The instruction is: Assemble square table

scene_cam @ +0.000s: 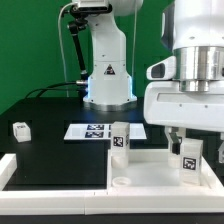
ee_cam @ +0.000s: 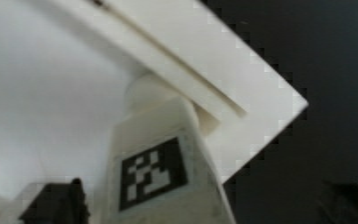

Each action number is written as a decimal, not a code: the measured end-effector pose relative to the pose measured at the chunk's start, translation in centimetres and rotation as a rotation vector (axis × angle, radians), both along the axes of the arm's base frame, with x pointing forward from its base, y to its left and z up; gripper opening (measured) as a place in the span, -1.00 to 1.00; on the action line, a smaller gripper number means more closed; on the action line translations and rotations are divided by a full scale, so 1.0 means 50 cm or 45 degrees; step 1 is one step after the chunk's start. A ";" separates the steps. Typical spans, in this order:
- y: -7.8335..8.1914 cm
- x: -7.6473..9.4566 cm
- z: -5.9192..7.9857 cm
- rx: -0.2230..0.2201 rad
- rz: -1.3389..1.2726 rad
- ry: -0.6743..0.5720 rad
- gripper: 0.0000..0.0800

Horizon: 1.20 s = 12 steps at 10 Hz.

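- While the gripper (scene_cam: 189,138) hangs over the square top (scene_cam: 150,168) at the exterior view's right, it's spread wide and pinching nothing. The wrist view has a dark fingertip (ee_cam: 51,203) out on each side, with clear gaps between.
- Straight below it is the near leg (scene_cam: 190,162), bolt upright at a corner of the top, tag facing out. Its long axis points right up into the gripper, so the jaws straddle it without touching. Any regrasp looks like a plain drop downward.
- Is that leg fully home in its corner? Can't tell from here.
- A touch toward the exterior view's left, a round socket (scene_cam: 120,182) in the near rim has nothing in it.
- Behind that, a second leg (scene_cam: 120,140) stands upright at the top's far edge.
- Further back, the marker board (scene_cam: 88,131) lies flat on the black tabletop (scene_cam: 50,108).
- Out at the exterior view's left, a loose leg (scene_cam: 20,130) lies on the tabletop, well apart from the gripper. Fetching it would likely mean a long sideways reach.
- Farthest off, the arm's base (scene_cam: 105,75).
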<state>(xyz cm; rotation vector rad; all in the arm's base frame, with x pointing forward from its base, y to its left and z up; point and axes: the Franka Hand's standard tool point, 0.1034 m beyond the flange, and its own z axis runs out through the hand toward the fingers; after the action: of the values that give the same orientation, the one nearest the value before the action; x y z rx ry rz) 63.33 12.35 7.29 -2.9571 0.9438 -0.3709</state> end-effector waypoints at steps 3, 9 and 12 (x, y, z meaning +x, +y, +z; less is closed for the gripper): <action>-0.005 0.005 -0.001 -0.041 0.121 0.017 0.62; -0.017 -0.001 -0.005 0.053 -0.322 0.006 -0.26; -0.029 -0.009 -0.008 0.232 -0.932 0.036 -0.27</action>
<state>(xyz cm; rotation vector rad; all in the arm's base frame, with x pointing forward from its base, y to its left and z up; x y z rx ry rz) 62.86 10.92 6.90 -2.3597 1.9222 -0.2229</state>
